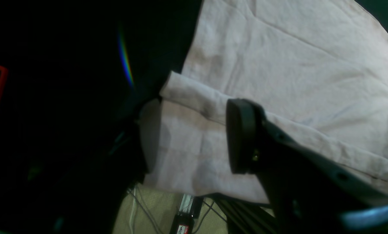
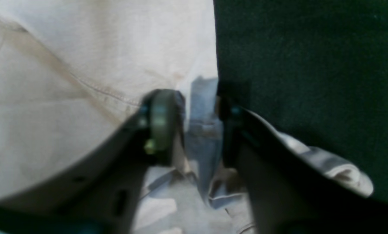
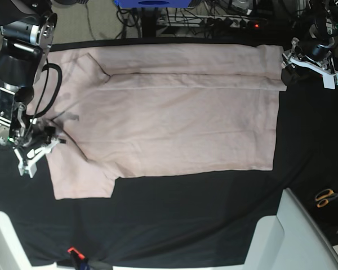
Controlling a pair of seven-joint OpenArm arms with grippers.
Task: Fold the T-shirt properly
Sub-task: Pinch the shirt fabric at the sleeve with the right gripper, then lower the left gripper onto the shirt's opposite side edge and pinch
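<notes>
The pale pink T-shirt [image 3: 180, 124] lies spread flat on the black tablecloth [image 3: 186, 214], with a long fold along its far side. My right gripper [image 3: 42, 143] is at the shirt's left edge by the sleeve. In the right wrist view its fingers [image 2: 161, 123] close in on a bunched ridge of the T-shirt [image 2: 202, 130] from both sides. My left gripper [image 3: 288, 67] sits at the shirt's far right corner. In the left wrist view one finger pad [image 1: 242, 136] rests over the hem and flat cloth [image 1: 187, 139] lies in the wide gap; the other finger is at the left of the gap.
Orange-handled scissors [image 3: 327, 197] lie on the cloth at the right. A white bin or panel [image 3: 293, 236] stands at the lower right. A blue object [image 3: 152, 4] and cables sit beyond the table's far edge. Floor and wires [image 1: 181, 214] show below the shirt's corner.
</notes>
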